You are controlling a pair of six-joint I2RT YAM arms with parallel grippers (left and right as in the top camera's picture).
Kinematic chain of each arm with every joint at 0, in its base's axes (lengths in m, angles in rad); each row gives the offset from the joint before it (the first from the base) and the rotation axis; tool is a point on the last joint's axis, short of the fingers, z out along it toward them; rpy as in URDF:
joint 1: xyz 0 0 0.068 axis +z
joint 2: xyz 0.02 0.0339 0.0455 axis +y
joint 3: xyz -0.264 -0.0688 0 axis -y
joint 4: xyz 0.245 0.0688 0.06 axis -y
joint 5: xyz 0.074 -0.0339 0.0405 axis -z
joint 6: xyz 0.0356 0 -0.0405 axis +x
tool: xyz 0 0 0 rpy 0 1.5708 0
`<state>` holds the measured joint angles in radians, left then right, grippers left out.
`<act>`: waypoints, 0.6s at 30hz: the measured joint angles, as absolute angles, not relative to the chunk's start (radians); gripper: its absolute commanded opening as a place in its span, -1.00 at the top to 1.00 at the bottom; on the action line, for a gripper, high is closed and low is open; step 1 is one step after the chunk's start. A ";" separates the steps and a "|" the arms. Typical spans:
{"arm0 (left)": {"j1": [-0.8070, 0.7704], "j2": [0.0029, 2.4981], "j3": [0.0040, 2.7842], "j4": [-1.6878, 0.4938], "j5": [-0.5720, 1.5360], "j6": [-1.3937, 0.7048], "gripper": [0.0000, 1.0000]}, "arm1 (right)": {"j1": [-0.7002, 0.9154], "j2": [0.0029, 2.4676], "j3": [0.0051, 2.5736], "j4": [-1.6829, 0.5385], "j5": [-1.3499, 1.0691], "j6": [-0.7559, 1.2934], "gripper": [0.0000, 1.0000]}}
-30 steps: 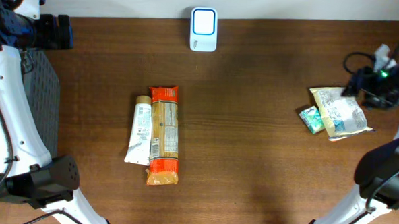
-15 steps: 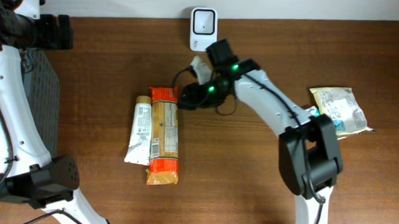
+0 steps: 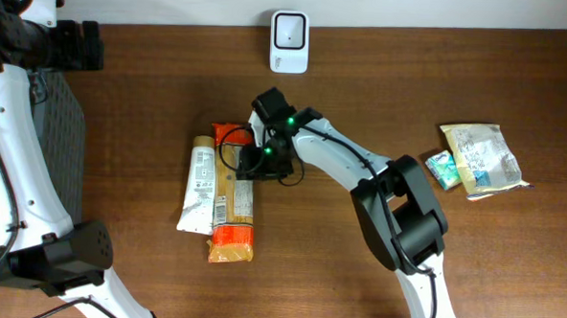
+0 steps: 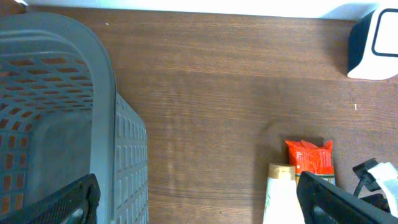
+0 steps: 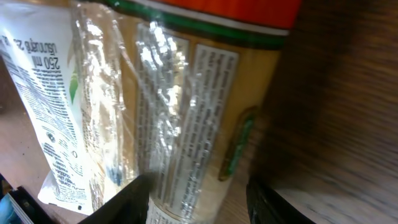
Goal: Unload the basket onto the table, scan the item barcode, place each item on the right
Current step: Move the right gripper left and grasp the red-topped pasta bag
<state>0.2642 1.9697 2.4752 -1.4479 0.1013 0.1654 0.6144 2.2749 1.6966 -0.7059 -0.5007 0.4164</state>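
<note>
Orange-ended packet (image 3: 233,210), directly beneath right gripper (image 3: 252,164), between its fingers

The white tube (image 3: 200,186) lies tight against the orange packet's (image 3: 233,210) left side, leaving no gap there. The right arm (image 3: 341,166) crosses over the packet's upper end. Bare tabletop (image 3: 298,256) lies open to its right; a grey basket (image 3: 59,140) fills the far left.

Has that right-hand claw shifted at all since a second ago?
Yes. The right gripper swung left, from beside the packets at the right edge, passing below the white scanner, to over the orange packet.
</note>
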 measured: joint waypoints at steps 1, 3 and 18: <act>0.264 1.970 2.475 -1.448 0.101 0.165 -0.98 | 0.620 2.276 1.697 -0.701 -0.499 0.418 0.01; 0.264 1.970 2.475 -1.448 0.101 0.165 -0.98 | 0.638 2.281 1.697 -0.683 -0.495 0.420 0.21; 0.264 1.969 2.475 -1.448 0.101 0.165 -0.98 | 0.653 2.265 1.753 -0.878 -0.490 0.350 0.92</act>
<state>0.2642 1.9694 2.4752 -1.4479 0.1013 0.1654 0.6529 2.2650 1.7535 -0.8776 -0.4900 0.3500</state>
